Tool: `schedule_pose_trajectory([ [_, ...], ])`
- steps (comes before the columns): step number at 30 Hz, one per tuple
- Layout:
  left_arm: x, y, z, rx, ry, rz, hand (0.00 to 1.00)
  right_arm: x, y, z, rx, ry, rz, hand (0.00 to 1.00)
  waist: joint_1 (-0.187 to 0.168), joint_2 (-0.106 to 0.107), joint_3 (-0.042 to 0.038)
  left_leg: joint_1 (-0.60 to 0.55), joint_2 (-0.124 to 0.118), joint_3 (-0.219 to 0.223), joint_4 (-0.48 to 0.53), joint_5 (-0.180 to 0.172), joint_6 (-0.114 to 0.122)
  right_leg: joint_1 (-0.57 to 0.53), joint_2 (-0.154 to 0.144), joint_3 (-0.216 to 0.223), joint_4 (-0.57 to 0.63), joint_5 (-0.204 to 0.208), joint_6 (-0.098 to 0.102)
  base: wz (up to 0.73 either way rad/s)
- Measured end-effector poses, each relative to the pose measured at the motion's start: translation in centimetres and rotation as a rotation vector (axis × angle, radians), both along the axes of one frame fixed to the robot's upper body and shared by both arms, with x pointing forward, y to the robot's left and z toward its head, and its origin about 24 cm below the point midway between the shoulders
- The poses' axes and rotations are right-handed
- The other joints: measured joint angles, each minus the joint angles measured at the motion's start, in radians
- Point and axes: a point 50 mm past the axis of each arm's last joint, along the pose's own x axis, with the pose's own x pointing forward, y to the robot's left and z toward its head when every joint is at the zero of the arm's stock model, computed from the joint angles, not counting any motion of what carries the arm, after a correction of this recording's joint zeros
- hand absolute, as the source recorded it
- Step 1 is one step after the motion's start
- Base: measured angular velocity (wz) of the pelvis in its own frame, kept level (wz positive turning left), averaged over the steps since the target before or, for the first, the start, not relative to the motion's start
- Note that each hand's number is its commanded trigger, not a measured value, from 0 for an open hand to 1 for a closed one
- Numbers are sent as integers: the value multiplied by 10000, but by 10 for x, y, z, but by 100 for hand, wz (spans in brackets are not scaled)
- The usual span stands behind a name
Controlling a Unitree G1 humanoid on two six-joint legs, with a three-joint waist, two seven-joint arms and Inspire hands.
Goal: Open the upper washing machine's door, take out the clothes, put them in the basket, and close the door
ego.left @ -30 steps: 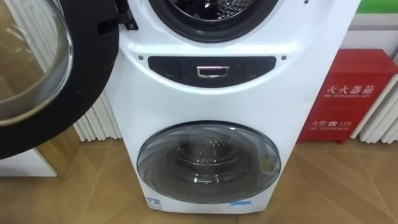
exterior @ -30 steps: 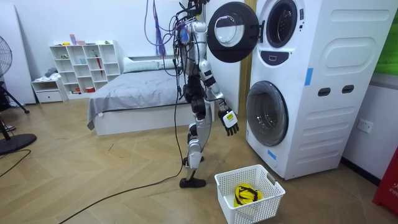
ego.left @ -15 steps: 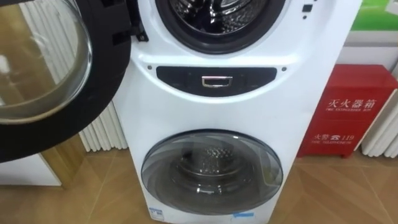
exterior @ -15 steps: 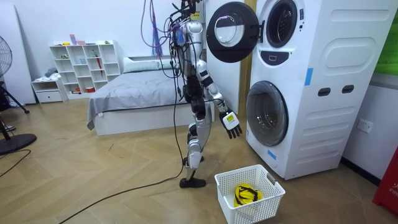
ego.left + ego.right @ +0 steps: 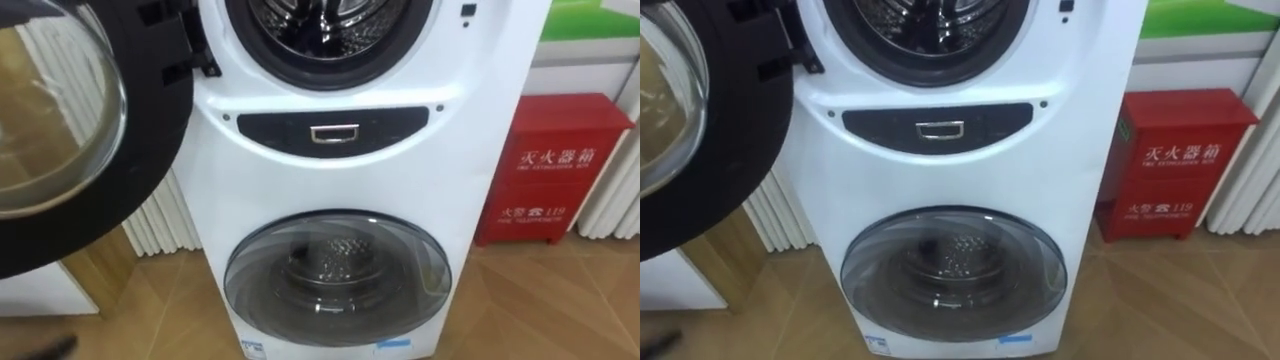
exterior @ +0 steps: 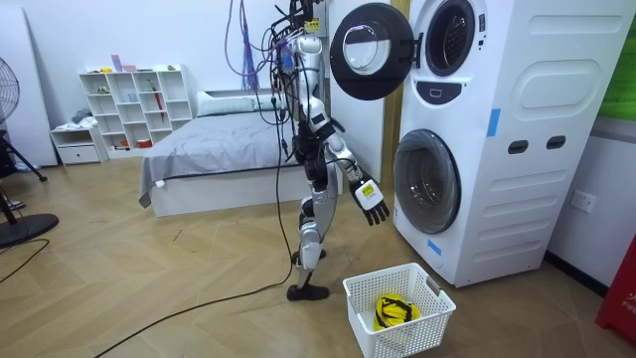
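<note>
One yellow-and-black garment [image 6: 396, 311] lies in the single white basket [image 6: 370, 336], which stands on the floor near the front corner of the washing machine [image 5: 350, 190] and just beside the robot's feet. The machine has two stacked drums. The upper door [image 5: 150, 130] is swung fully out to the robot's left, leaving the upper drum opening [image 5: 330, 25] unobstructed. The lower door [image 5: 335, 275] is closed. One red cabinet [image 5: 555, 165] stands at the machine's right edge. The robot stands upright facing the machine. Its right hand [image 6: 373, 201] hangs free at about hip height between its body and the lower door, fingers straight and apart, holding nothing.
</note>
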Motion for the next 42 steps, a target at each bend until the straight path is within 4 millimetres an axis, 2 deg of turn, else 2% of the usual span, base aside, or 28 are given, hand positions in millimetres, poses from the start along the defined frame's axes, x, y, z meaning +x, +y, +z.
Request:
schedule_pose_trajectory([
  [2, 10, 5, 17, 408, -305, -92, 0, 1, -1, 2, -216, -15, 280, 0, -28, 103, 43, 20, 0, 41, -37, 0, 0, -31, -3, 96, -19, 38, 20, -12],
  [3, 10, 5, 17, 338, -215, -33, 0, -1, -1, 3, -290, -1, 352, 0, -21, 170, 73, 54, -1, 93, -106, 0, 1, -58, -7, 141, -29, 45, 26, -11],
  [8, 21, 1, 32, 541, -331, -213, 0, -9, 0, 7, -382, 11, 654, 0, 209, 154, 64, -63, -3, 36, -96, 1, 2, -141, -5, 125, -25, 50, 29, 3],
  [11, 32, -8, 47, 1371, 0, -694, 0, -6, 1, 12, -396, -147, 1025, 0, 300, 66, 57, -239, -4, -173, 20, 1, 2, -178, 26, 87, -28, 82, 21, 17],
  [14, 37, -13, 55, 1582, 72, -865, 0, -3, 3, 15, -654, -148, 1512, 0, 483, -73, 28, -272, 4, -184, 51, 1, 2, -159, 33, 85, -37, 90, 13, 4],
  [19, 44, -19, 72, 2616, 109, -1037, 0, -8, 8, 11, -307, -104, 1057, 0, 529, -360, 82, -391, 3, -375, 199, 0, 5, -109, 41, -124, -34, 148, 22, 12],
  [24, 56, -40, 93, 3222, -45, -1741, 0, -4, 11, 11, 175, -171, 1087, 0, 721, -402, 139, -997, -31, -707, 649, -46, 82, -364, 58, -210, -53, 261, 42, 22],
  [28, 62, -53, 103, 3747, -187, -2158, 0, 2, 9, 13, 194, -335, 1035, 0, 711, -382, 169, -1484, -63, -1006, 1066, -105, 159, -480, 79, -480, -56, 289, 65, 27],
  [31, 66, -68, 109, 4139, -154, -2558, 0, 0, 9, 12, 254, -265, 976, 0, 746, -329, 242, -1711, -85, -1216, 1244, -97, 182, -501, 113, -670, -122, 443, 97, 27],
  [34, 69, -84, 114, 4613, 34, -3031, 0, -6, 11, 9, 481, -143, 743, 0, 744, -311, 274, -1913, -249, -1503, 1308, -24, 294, -504, 66, -602, -195, 502, 156, 33],
  [37, 72, -100, 116, 5103, 64, -3606, 0, -5, 12, 9, 477, -126, 766, 0, 699, -242, 352, -2202, -330, -1672, 1467, 32, 400, -609, 27, -342, -196, 551, 225, 31],
  [40, 72, -121, 116, 5277, -284, -3787, 0, -3, 22, 3, 785, 38, 907, 0, 695, -267, 341, -2402, -455, -1833, 1481, 126, 523, -736, -46, -340, -191, 636, 355, 24],
  [42, 66, -132, 113, 5269, -444, -3900, 0, -2, 29, 1, 921, 126, 1191, 0, 670, -363, 281, -2410, -582, -1872, 1440, 190, 617, -738, -156, -391, -179, 647, 373, 13],
])
